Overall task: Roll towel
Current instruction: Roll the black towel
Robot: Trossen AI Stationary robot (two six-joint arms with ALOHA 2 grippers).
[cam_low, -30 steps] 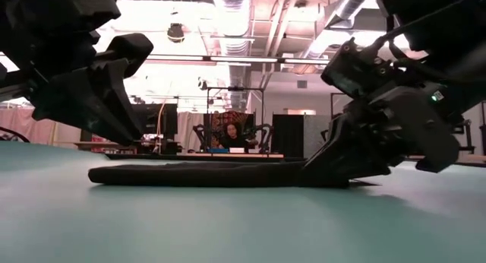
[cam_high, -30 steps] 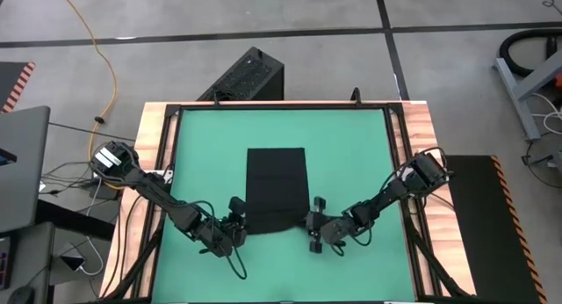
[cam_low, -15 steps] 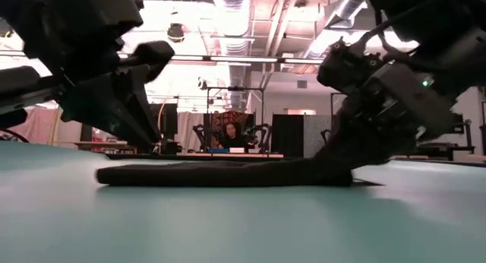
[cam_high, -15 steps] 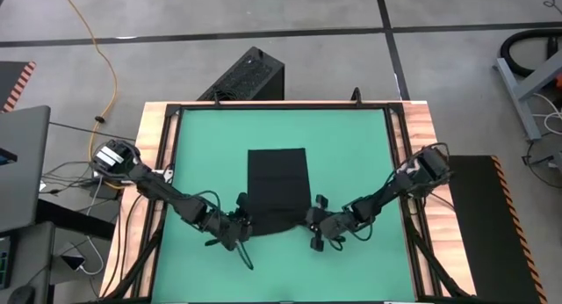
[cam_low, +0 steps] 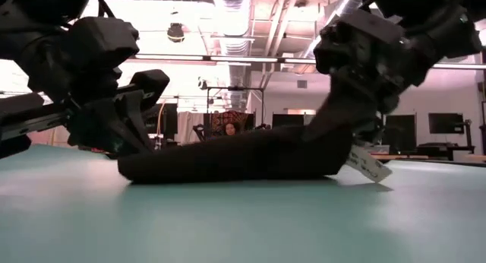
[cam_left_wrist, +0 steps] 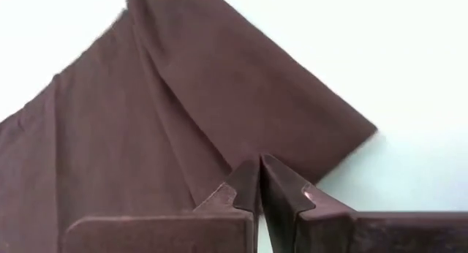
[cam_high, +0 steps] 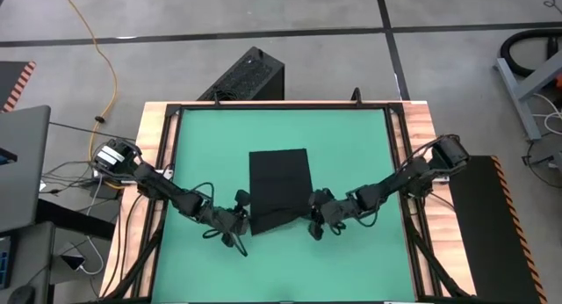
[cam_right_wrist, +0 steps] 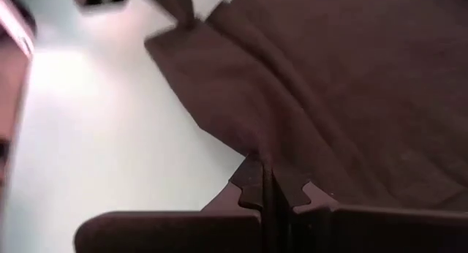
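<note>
Pincers (cam_high: pixel 245 218) (cam_high: pixel 313 218), two, on one towel (cam_high: pixel 281 185)

The right end effector lifts the towel's (cam_low: pixel 243 153) near edge.

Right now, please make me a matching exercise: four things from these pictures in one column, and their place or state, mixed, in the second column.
Things:
1. towel
2. left gripper
3. right gripper
4. white tag

Places or states:
A. shut on the towel's near right corner
B. hangs below the lifted corner
C. black, on the green mat, near edge raised
D. shut on the towel's near left corner

Pairs: 1-C, 2-D, 3-A, 4-B
</note>
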